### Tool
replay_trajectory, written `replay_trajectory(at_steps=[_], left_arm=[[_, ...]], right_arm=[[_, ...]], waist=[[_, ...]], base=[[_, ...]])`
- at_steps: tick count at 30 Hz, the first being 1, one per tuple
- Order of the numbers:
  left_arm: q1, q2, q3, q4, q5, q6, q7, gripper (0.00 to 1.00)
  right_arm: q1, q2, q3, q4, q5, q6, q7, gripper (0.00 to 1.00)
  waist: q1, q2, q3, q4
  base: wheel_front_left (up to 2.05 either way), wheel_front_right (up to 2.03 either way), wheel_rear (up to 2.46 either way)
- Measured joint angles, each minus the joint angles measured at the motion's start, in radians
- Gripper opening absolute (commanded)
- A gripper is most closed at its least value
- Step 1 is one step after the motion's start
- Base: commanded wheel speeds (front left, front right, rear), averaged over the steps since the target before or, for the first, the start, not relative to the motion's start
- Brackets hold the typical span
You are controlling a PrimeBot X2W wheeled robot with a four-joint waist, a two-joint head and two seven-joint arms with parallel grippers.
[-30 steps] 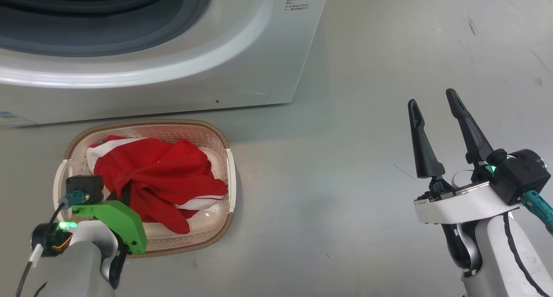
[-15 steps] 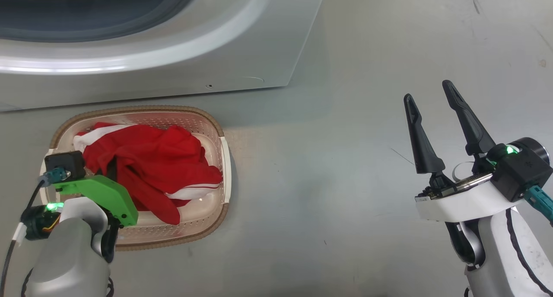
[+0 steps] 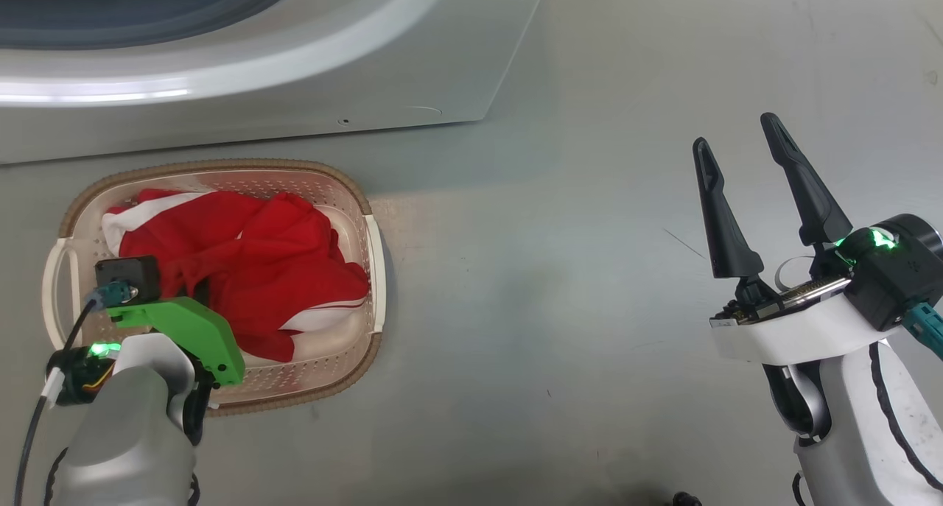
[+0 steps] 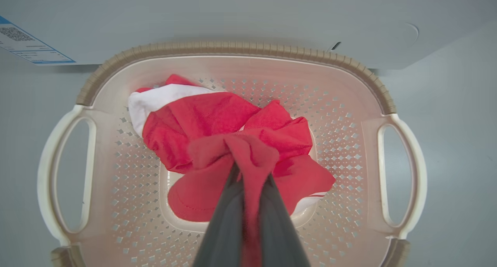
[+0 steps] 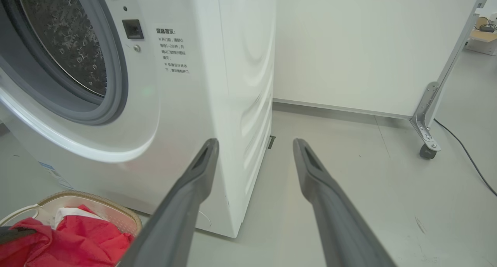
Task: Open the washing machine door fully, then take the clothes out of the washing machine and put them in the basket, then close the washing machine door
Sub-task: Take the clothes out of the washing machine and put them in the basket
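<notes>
The cream basket (image 3: pixel 221 169) stands on the floor in front of the white washing machine (image 3: pixel 295 86). The red clothes (image 3: pixel 250 270) with white trim lie heaped inside it. My left gripper (image 4: pixel 252 170) hangs over the basket (image 4: pixel 233 47), shut on a fold of the clothes (image 4: pixel 202 119). My right gripper (image 3: pixel 734 130) is open and empty, well off to the right above bare floor. In the right wrist view, the right gripper (image 5: pixel 256 142) points at the machine's front corner (image 5: pixel 217 103). The steel drum (image 5: pixel 66 37) shows through the uncovered mouth. The washing machine door is out of view.
A white wall panel (image 5: pixel 349 45) stands behind the machine on the right. Its metal leg with a caster (image 5: pixel 427 150) has a black cable (image 5: pixel 466 154) lying beside it. Grey floor (image 3: pixel 552 270) stretches between the basket and my right arm.
The head camera has shifted, so machine and basket sit higher and further left in the picture. My left gripper stays shut on the red cloth; the right stays open.
</notes>
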Motion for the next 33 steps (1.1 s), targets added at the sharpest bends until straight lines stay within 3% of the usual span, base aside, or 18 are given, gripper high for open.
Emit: replay_trajectory(at_steps=[10,11,12,25,33], left_arm=[[-0.045,-0.005,-0.004,0.057,0.000,0.000,-0.024,0.00],[-0.047,-0.006,-0.004,0.062,0.000,0.000,-0.032,0.31],[-0.047,-0.007,-0.004,0.067,0.000,0.000,-0.039,1.00],[-0.050,-0.015,-0.020,0.115,0.000,-0.011,-0.117,1.00],[-0.047,-0.035,-0.082,0.098,0.031,-0.028,-0.155,1.00]], right_arm=[[-0.005,-0.008,-0.005,-0.001,-0.012,0.000,0.000,1.00],[-0.005,-0.008,-0.005,-0.001,-0.012,0.000,0.000,1.00],[-0.005,-0.008,-0.005,-0.001,-0.012,0.000,0.000,1.00],[-0.023,0.012,-0.005,0.028,-0.012,0.000,0.000,1.00],[-0.023,0.022,-0.013,0.053,-0.011,0.000,0.000,1.00]], waist=[[0.0000,0.0000,0.031,0.002],[0.0000,0.0000,0.031,0.003],[0.0000,0.0000,0.031,0.004],[0.0000,0.0000,-0.024,0.019],[0.0000,0.0000,-0.095,0.037]], base=[[0.00,0.00,0.00],[0.00,0.00,0.00],[0.00,0.00,0.00],[0.00,0.00,0.00],[0.00,0.00,0.00]])
